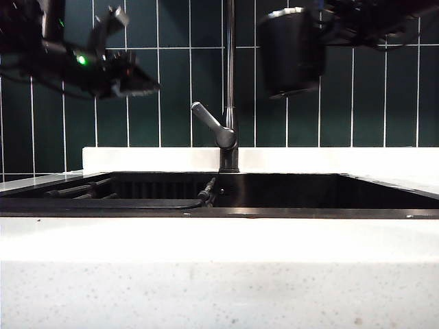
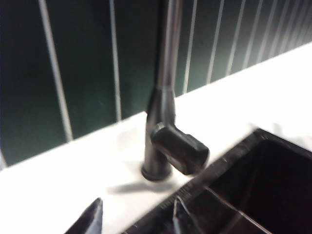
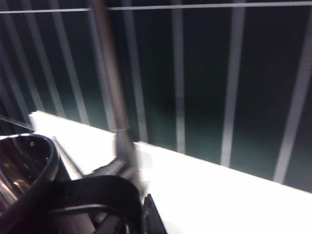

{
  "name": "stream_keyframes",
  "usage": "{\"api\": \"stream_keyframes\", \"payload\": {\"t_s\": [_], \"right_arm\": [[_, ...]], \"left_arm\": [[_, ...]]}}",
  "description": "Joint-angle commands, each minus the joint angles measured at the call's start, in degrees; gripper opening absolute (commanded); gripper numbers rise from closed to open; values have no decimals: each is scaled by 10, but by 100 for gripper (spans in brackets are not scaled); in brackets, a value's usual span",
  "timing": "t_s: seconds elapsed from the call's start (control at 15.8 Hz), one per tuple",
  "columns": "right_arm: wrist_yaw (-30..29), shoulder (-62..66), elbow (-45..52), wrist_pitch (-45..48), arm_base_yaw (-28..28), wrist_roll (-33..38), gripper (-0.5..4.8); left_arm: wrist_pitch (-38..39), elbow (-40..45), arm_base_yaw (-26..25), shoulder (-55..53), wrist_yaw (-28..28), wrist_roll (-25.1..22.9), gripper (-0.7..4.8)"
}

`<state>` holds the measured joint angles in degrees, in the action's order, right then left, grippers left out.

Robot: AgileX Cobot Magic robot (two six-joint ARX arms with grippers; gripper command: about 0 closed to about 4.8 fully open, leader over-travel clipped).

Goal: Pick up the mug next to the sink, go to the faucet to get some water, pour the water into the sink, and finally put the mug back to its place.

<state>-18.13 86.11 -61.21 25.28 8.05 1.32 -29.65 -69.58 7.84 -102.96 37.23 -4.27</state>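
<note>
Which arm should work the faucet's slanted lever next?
Left. The left gripper is empty, open, up left of the lever handle; the right gripper holds the matte black mug aloft.

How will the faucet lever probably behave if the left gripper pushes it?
The lever looks like rigid metal, so it should pivot, not bend. Its smooth slanted surface may let fingers slip. The open left gripper hangs above and left of it; the right gripper holds the mug.
</note>
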Motion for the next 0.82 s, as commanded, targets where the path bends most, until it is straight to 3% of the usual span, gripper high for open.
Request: {"api": "stream_keyframes", "payload": {"t_s": [0.06, 0.38, 0.82], "right_arm": [[3, -3, -12, -2, 26, 4, 49], [47, 8, -24, -22, 56, 6, 48], [41, 73, -150, -107, 81, 6, 48]], "left_arm": [[1, -27, 2, -35, 52, 0, 184], [3, -99, 10, -97, 72, 0, 185], [24, -235, 33, -187, 120, -2, 195]]}}
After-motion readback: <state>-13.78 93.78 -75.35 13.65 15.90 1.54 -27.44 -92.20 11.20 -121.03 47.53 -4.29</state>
